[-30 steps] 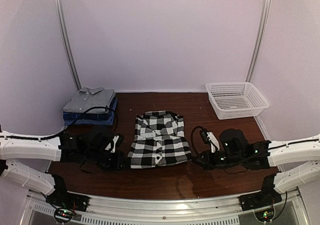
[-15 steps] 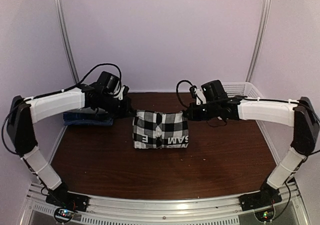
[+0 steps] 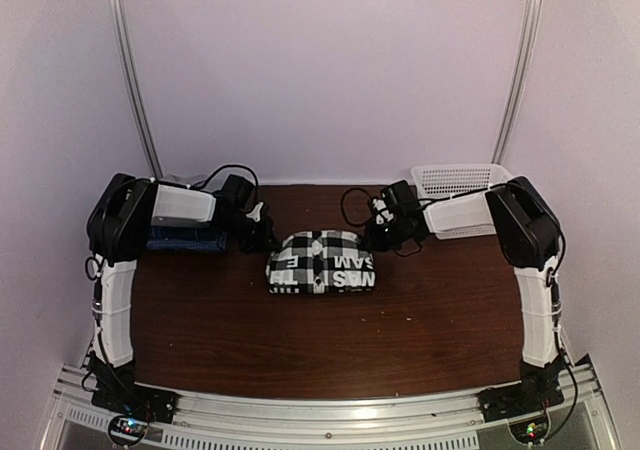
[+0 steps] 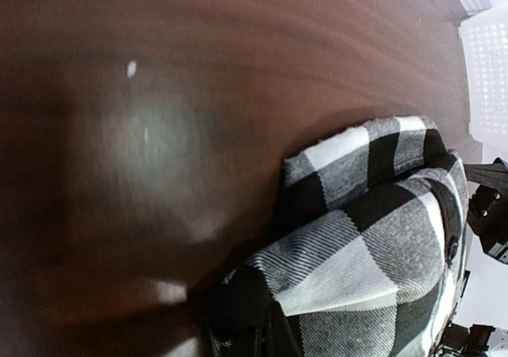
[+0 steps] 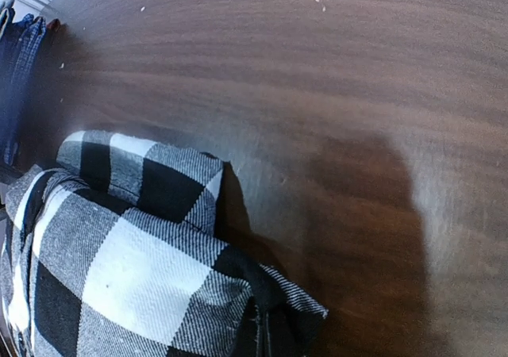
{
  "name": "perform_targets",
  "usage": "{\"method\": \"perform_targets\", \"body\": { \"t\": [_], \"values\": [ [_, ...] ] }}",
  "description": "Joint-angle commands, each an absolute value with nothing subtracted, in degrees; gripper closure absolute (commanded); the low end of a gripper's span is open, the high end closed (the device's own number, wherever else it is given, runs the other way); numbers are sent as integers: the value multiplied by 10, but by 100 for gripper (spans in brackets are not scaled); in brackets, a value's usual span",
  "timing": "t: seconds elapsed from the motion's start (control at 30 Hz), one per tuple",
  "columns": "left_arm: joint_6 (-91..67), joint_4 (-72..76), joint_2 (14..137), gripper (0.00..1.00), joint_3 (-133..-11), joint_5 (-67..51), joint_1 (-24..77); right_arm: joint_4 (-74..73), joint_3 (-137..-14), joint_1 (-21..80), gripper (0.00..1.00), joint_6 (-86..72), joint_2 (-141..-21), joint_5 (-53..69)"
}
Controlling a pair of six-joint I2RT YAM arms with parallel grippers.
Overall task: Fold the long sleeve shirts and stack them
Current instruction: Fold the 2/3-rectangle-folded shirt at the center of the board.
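Black-and-white plaid shirt [image 3: 322,262] | left pincer [image 3: 268,240] pinching it | right pincer [image 3: 369,238] pinching it

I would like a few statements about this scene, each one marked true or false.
1. The plaid shirt lies folded on the table between the arms. True.
2. The basket stands at the left rear. False: it stands at the right rear.
3. Both arms' fingers are open. False: the left fingers and right fingers are shut on the plaid shirt's far edge.
4. Blue shirts lie by the left arm. True.
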State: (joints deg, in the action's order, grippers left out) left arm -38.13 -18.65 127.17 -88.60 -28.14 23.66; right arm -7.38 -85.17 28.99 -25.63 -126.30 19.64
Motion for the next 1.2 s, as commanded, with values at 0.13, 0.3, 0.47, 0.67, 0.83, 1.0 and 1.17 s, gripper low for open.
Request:
{"method": "perform_targets", "body": {
  "t": [0.13, 0.3, 0.47, 0.67, 0.83, 1.0, 1.17],
  "values": [
    [-429, -85, 1095, 100, -673, -286, 280, -52, -674, 316, 100, -266, -1115, 178],
    [-447, -61, 1027, 100, -589, -270, 287, -42, -610, 318, 100, -276, -1031, 162],
    [-449, -60, 1008, 100, -576, -260, 287, -34, -585, 318, 100, -280, -994, 138],
    [-439, -68, 1022, 100, -601, -254, 287, -37, -602, 317, 100, -277, -1012, 133],
    [-434, -82, 1046, 100, -631, -248, 278, -40, -625, 314, 100, -275, -1039, 130],
    [-412, -124, 1049, 54, -667, -223, 271, -73, -654, 314, 76, -258, -1045, 116],
    [-397, -151, 1024, 34, -683, -199, 271, -97, -656, 320, 61, -248, -1011, 98]
  ]
}}
